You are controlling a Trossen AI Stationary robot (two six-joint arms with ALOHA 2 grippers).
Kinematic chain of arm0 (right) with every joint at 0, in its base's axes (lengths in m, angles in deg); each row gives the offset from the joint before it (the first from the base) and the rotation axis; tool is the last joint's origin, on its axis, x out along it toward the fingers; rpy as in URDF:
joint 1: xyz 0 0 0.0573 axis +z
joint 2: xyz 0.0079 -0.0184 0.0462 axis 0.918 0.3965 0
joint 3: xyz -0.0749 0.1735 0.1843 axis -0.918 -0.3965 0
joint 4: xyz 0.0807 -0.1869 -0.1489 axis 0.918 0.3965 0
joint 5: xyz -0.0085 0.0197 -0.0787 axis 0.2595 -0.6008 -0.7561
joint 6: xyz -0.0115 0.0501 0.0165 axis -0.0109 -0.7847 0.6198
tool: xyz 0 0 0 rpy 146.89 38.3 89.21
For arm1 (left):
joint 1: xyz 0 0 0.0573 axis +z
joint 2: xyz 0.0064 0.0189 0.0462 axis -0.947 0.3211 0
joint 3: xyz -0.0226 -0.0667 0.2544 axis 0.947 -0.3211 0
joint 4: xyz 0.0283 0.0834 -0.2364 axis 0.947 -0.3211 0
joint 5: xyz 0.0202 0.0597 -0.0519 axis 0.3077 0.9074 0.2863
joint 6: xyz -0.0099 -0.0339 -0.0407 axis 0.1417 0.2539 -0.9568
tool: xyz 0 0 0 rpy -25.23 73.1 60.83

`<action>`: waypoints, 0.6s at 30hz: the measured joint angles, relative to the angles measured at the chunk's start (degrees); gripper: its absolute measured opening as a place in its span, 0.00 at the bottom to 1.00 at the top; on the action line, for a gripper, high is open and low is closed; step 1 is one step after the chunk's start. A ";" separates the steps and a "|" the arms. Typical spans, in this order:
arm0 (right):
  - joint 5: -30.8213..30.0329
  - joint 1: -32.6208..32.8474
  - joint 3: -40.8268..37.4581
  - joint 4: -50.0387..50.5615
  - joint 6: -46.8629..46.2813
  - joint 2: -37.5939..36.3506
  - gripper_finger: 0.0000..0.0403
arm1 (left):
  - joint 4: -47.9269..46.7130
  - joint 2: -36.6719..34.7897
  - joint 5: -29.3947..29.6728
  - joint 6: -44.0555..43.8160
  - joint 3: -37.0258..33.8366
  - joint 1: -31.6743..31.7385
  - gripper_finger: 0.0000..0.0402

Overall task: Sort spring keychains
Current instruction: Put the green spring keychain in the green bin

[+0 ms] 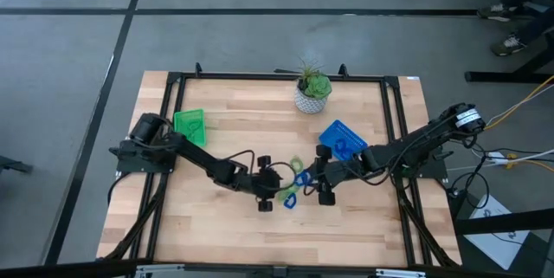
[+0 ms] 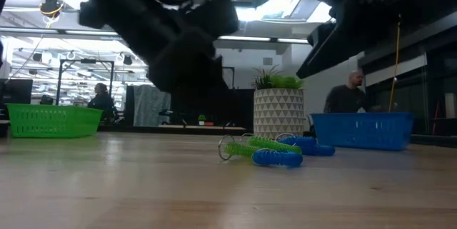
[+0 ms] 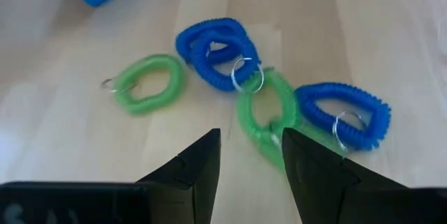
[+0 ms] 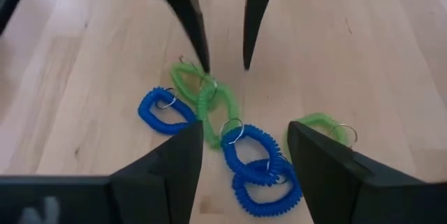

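Sorting looks partly done: the blue tray (image 1: 343, 139) appears to hold a couple of blue loops and the green tray (image 1: 190, 125) a faint one, though neither is clear. A cluster of spring keychains (image 3: 244, 91), blue and green, lies loose mid-desk between the arms. The left gripper (image 3: 250, 155) hangs over a green loop with fingers apart, gripping nothing, and the right gripper (image 4: 244, 151) faces it across the pile, fingers apart and empty.

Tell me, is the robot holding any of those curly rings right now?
No. Both the left gripper and the right gripper are open and empty, above the blue and green spring keychains lying on the table.
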 joint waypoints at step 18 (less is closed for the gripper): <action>-0.04 -0.17 0.04 0.01 0.29 0.00 0.52 | -3.72 7.14 -2.11 14.23 5.98 0.26 0.37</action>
